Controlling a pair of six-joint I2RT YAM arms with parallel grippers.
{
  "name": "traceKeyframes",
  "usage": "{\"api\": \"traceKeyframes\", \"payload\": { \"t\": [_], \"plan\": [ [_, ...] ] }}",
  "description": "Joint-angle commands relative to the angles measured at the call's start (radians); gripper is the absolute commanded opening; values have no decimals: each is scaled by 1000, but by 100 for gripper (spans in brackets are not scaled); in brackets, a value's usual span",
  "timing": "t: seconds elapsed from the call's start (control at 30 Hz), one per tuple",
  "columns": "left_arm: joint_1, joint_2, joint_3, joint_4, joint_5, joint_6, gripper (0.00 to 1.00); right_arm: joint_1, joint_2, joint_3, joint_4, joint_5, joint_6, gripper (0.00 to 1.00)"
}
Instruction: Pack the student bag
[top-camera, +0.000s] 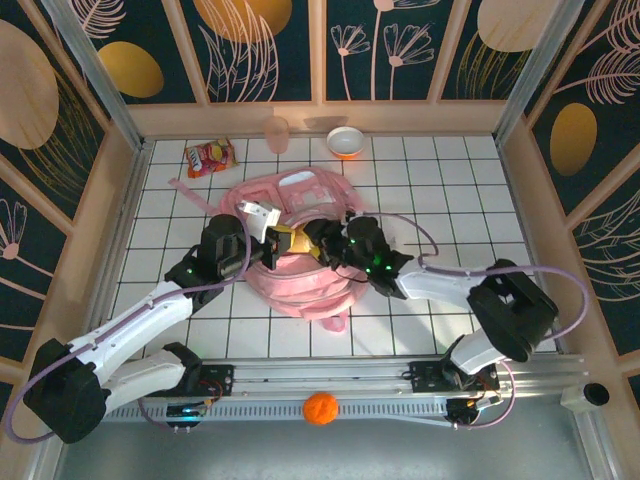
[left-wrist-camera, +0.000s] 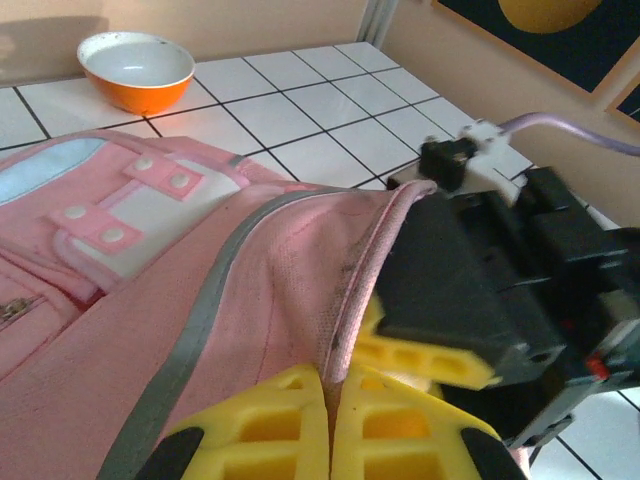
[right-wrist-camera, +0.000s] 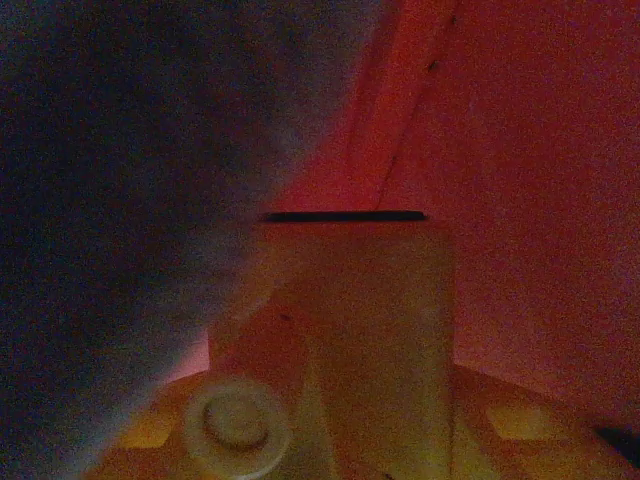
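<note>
White tiled table, dark floral walls

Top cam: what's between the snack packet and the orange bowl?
A pale pink cup stands between the snack packet and the orange bowl, apart from both. This shows in the top external view.

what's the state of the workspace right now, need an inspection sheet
surface: white tiled table, no spills seen
job's things: pink student bag lying mid-table
clutter: snack packet, pink cup and orange bowl by the far edge; orange ball beside the near rail
grippers: left gripper shut on the bag's rim; right gripper tucked under that rim, open or shut unclear
cables: purple cable looping off each arm
surroundings: wooden frame, dark floral panels on three sides
</note>
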Motion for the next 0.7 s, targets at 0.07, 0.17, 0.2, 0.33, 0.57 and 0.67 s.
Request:
{"api": "traceKeyframes", "payload": {
  "t": [0.07, 0.17, 0.2, 0.33, 0.57, 0.67],
  "plan": [
    [-11, -53, 56, 151, 33, 31, 0, 8, 15, 16, -20, -15, 10, 65],
    [-11, -57, 56, 131, 18, 36, 0, 1, -38, 8, -158, -3, -43, 68],
    [-11, -57, 54, 124, 8, 40, 0, -1, -58, 14, -216, -1, -66, 68],
    [-11, -64, 49, 103, -44, 58, 0, -16, -136, 46, -457, 33, -157, 68],
    [-11, -52, 44, 96, -61, 76, 0, -20, -243, 64, -659, 110, -211, 61],
    [-11, -43, 42, 104, -44, 74, 0, -20, -247, 65, -644, 129, -220, 54]
  ]
}}
